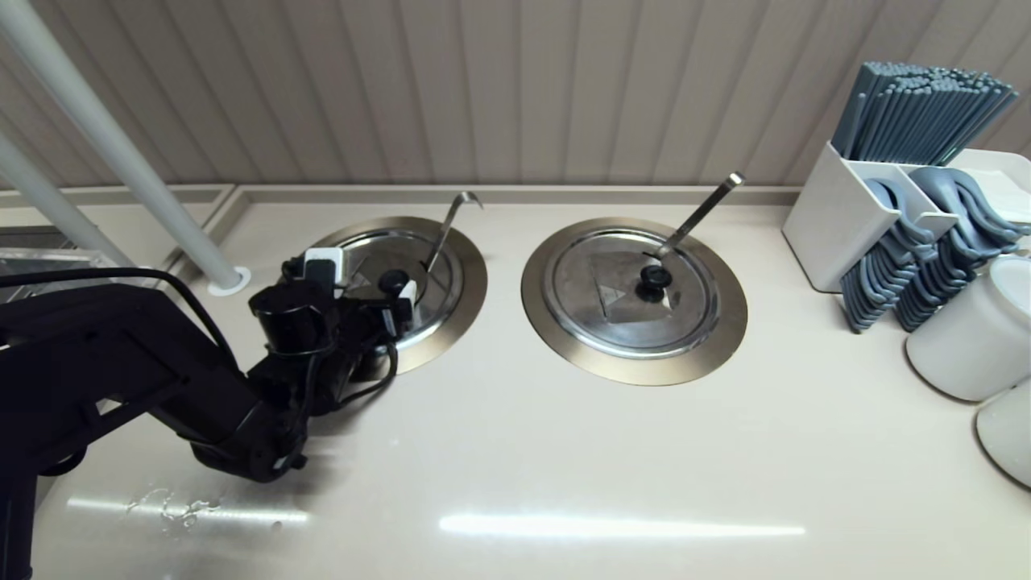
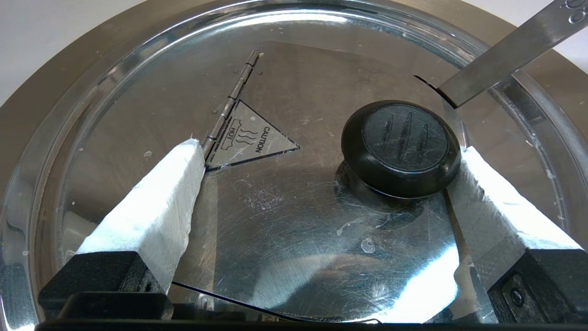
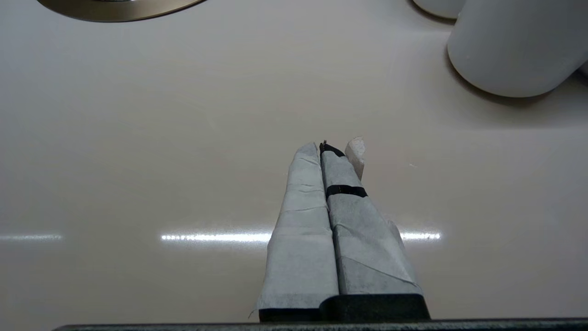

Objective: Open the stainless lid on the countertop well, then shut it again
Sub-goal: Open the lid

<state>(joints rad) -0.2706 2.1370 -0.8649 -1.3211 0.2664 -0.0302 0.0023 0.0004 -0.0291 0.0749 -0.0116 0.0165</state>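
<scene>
The stainless lid [image 1: 435, 278] [image 2: 298, 220] lies flat in the left countertop well [image 1: 471, 278] [image 2: 55, 59]. Its black knob [image 1: 394, 280] [image 2: 402, 147] sits beside the caution triangle on the hinged flap [image 2: 250, 138]. The thin hook-ended ladle handle [image 1: 451, 217] [image 2: 500, 59] pokes out through the notch. My left gripper [image 1: 366, 280] [image 2: 328, 154] hovers low over the lid, open. One taped finger [image 2: 482, 184] rests against the knob's side and the other finger [image 2: 174, 179] is by the hinge. My right gripper [image 3: 328, 147] is shut on nothing above bare counter, out of the head view.
The twin lid [image 1: 620, 290] with a straight ladle handle [image 1: 701, 211] sits to the right. A white caddy [image 1: 854, 217] of chopsticks and spoons and white cups [image 1: 979, 338] [image 3: 514, 46] stand far right. A white pole [image 1: 121, 153] rises at the back left.
</scene>
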